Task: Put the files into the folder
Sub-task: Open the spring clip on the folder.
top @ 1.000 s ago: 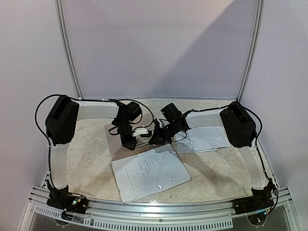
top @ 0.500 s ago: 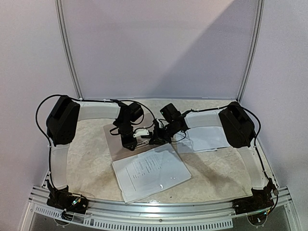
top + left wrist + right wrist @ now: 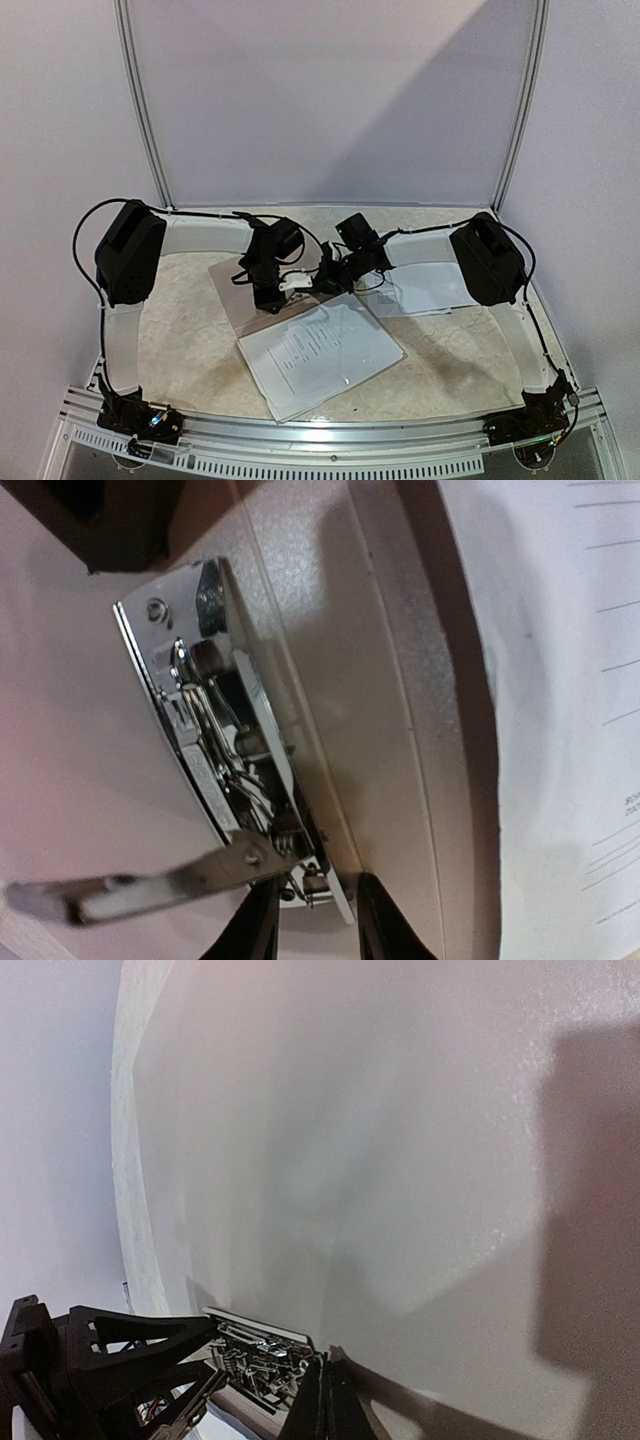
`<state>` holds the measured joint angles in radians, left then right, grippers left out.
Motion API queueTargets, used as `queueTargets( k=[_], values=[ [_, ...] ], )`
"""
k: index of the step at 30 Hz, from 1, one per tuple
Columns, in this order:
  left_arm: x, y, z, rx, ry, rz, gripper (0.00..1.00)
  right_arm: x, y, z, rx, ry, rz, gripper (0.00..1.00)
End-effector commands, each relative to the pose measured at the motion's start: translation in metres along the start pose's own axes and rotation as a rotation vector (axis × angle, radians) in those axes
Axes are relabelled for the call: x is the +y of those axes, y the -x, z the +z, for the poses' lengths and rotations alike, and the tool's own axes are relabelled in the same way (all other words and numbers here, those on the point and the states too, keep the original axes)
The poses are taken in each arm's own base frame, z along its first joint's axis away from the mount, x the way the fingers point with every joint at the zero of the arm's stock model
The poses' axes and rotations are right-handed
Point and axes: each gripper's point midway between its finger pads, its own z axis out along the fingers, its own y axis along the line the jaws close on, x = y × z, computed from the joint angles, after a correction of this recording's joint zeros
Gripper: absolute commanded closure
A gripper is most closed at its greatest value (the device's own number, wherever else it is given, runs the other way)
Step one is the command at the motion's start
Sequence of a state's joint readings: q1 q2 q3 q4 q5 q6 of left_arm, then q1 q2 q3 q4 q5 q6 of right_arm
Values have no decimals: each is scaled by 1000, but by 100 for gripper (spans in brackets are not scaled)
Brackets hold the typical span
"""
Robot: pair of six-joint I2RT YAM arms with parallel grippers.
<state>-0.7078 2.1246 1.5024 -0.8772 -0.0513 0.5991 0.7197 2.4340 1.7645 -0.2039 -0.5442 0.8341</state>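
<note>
Folder (image 3: 236,290) lies open and flat on the table (image 3: 180,335), about mid-table and a bit left of centre, turned at an angle to the near edge. A printed sheet in a glossy sleeve (image 3: 320,355) lies on the folder's near-right part and reaches toward the table's near edge. More files (image 3: 432,285), loose white printed sheets, sit toward the right edge, partly under the right arm and apart from the folder.

Left gripper (image 3: 318,892) is down on the folder's inside. Its fingers (image 3: 258,925) are partway closed, one on each side of the near end of the metal clip (image 3: 225,760), and look clamped on it. The clip's lever (image 3: 150,888) sticks out sideways to the left of the fingers. The white sheet's edge is just right of the spine in the left wrist view.

Right gripper (image 3: 325,1385) is fully closed with nothing between the fingers. Its tip is down at the folder surface just beside the clip, facing the left gripper. Both grippers meet over the folder's spine area in the top view.
</note>
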Motion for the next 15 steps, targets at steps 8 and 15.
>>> queueTargets(
  k=[8,15],
  values=[
    [-54,-32,43,105,-238,17,59,-28,-11,2,24,-73,12,97],
    [-26,-7,-17,-46,-264,-45,40,11,-2,-28,-29,-30,-74,92]
  ],
)
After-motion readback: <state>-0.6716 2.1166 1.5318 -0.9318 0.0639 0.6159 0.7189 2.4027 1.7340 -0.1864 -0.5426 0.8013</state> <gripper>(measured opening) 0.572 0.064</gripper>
